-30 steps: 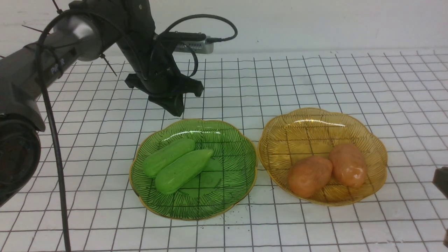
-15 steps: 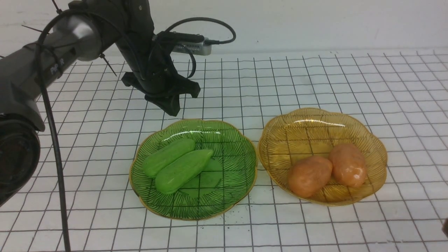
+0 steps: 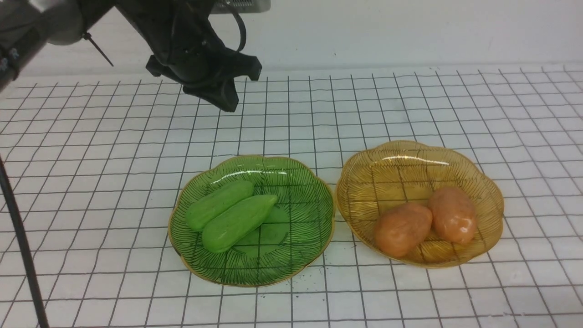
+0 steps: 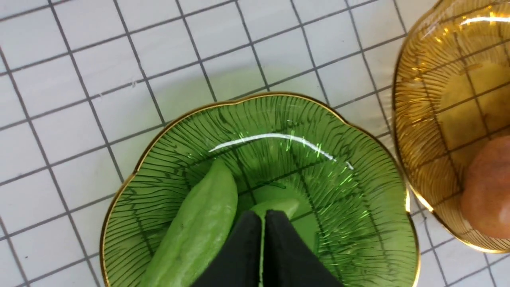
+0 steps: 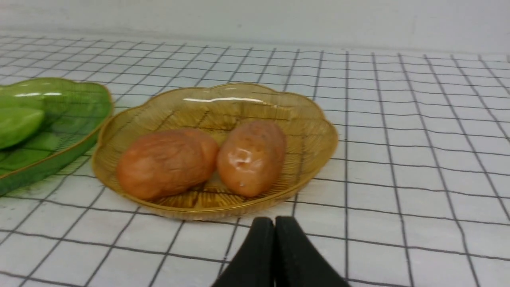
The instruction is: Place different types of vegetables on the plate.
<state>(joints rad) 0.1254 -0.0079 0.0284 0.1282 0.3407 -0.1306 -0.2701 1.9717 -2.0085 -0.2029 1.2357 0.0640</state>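
Two smooth cucumbers (image 3: 227,214) lie on a ribbed, scalloped green glass plate (image 3: 300,214), two glossy oval potatoes (image 3: 423,223) on an amber glass plate (image 3: 401,164) beside it. The left gripper (image 3: 225,102), tips pressed together, hangs well above the cucumbers; the right gripper (image 5: 274,223) is likewise closed.

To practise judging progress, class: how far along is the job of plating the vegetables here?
Done: both cucumbers lie on the green plate, and both potatoes on the amber plate. In hand: nothing. The left gripper and right gripper are shut and empty, the left raised clear of the green plate. Left: no vegetable shows off a plate, so the sorting looks finished.
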